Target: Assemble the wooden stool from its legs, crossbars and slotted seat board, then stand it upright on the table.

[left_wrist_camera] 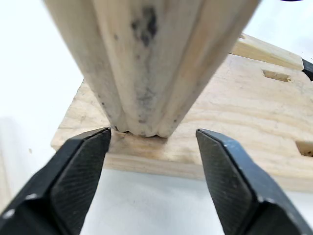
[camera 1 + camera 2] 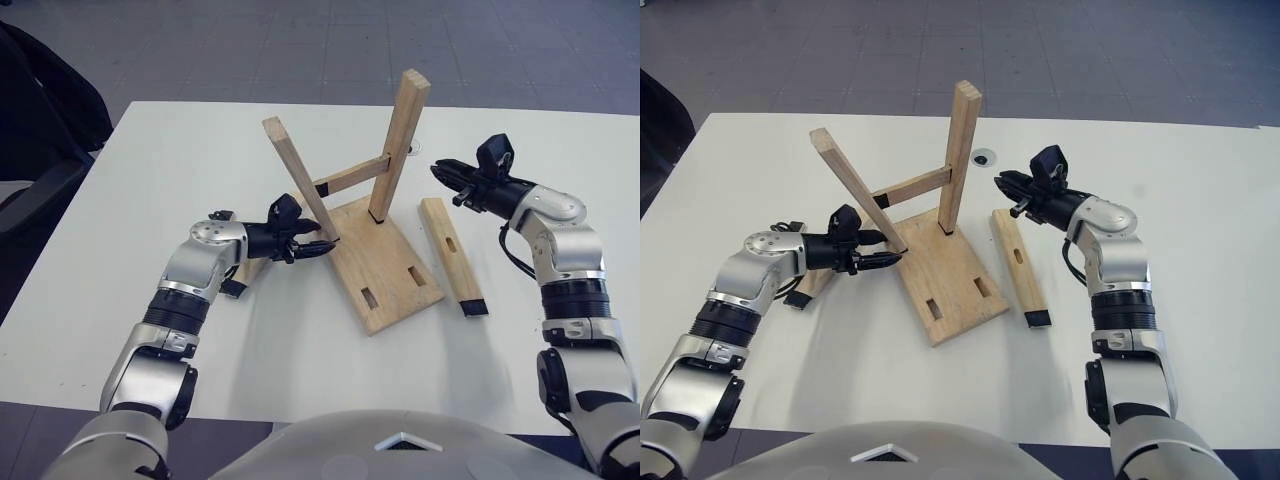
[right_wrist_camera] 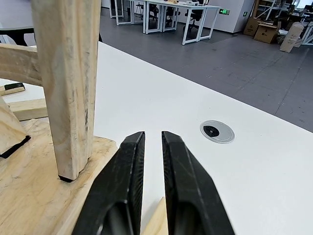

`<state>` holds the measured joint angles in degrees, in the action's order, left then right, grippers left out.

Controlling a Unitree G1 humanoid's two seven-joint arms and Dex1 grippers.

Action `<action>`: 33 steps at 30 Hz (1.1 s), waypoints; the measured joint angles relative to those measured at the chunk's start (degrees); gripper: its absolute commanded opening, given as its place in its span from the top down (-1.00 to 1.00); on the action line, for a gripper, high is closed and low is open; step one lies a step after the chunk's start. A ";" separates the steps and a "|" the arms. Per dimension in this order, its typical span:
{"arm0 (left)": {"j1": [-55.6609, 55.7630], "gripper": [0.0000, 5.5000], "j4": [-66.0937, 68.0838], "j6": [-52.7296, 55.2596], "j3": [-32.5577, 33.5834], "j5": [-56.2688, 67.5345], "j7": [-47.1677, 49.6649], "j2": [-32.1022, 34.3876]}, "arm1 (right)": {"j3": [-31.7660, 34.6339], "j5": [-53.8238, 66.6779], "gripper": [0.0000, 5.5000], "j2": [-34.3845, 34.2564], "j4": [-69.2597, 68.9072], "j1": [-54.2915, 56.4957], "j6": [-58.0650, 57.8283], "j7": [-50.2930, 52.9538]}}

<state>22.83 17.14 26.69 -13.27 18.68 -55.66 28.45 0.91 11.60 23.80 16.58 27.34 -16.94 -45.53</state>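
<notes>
The slotted seat board (image 2: 392,268) lies flat on the white table. Two legs stand in it: a tilted leg (image 2: 296,172) on the left and an upright leg (image 2: 400,140) behind, joined by a crossbar (image 2: 352,178). My left gripper (image 2: 326,243) is open at the tilted leg's foot, one finger (image 1: 80,171) on each side of it, not clamping. A loose leg (image 2: 450,255) with a black end lies right of the board. My right gripper (image 2: 440,172) hovers shut just right of the upright leg (image 3: 66,88), holding nothing.
Another wooden piece (image 2: 246,274) with a black end lies under my left forearm. A round metal grommet (image 2: 985,157) sits in the table behind the stool. Two slots (image 2: 418,274) in the board are open. A dark chair (image 2: 45,120) stands off the table's left edge.
</notes>
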 measured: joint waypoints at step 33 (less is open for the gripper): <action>-7.30 -0.27 -8.12 1.69 2.27 -12.61 22.74 -5.58 | -17.13 -9.21 0.78 8.55 -16.20 -19.19 4.51 -10.26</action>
<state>15.53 9.02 28.38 -11.00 6.07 -32.91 22.87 -16.21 2.39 32.35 0.39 8.15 -12.43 -55.78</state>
